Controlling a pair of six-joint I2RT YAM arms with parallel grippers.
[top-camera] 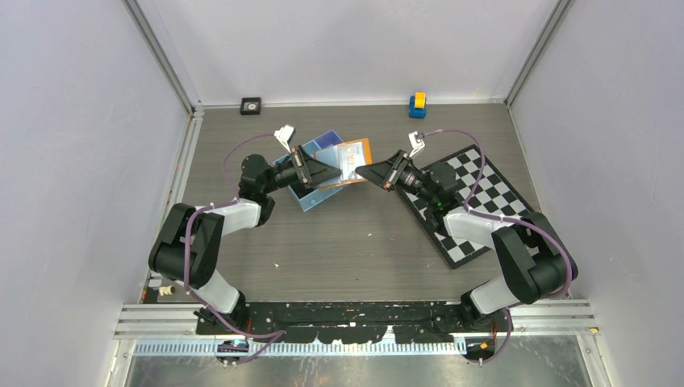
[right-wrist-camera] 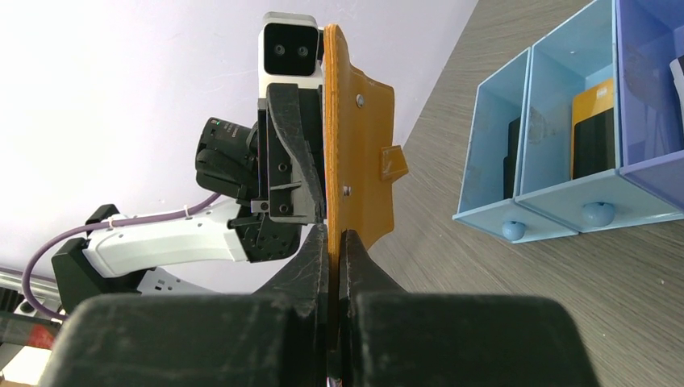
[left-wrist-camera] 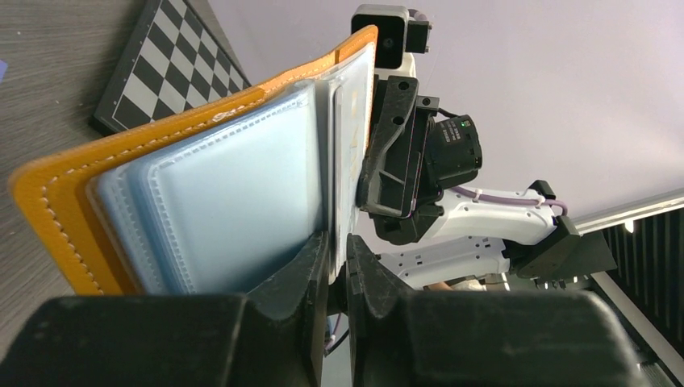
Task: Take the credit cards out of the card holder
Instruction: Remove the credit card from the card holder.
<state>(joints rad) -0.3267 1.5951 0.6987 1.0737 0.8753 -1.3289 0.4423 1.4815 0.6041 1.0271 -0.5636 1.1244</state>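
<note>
The orange card holder [top-camera: 356,151] hangs open in the air over the middle of the table, held by my right gripper. My left gripper [top-camera: 327,171] comes in from the left. In the left wrist view its jaws [left-wrist-camera: 337,246] are slightly open around a thin white credit card [left-wrist-camera: 352,137] standing among the pale blue sleeves [left-wrist-camera: 234,201] inside the orange cover [left-wrist-camera: 56,210]. Whether the card is bare or in a sleeve I cannot tell. My right gripper [top-camera: 364,172] [right-wrist-camera: 333,238] is shut on the edge of the orange cover [right-wrist-camera: 359,161], which stands upright with its clasp tab showing.
A blue three-compartment tray [top-camera: 310,199] [right-wrist-camera: 488,145] lies under and behind the left gripper, with dark and orange items [right-wrist-camera: 593,121] in it. A chessboard [top-camera: 476,201] [left-wrist-camera: 161,56] lies under the right arm. A yellow and blue block [top-camera: 417,103] and a small black square [top-camera: 251,106] sit at the back wall.
</note>
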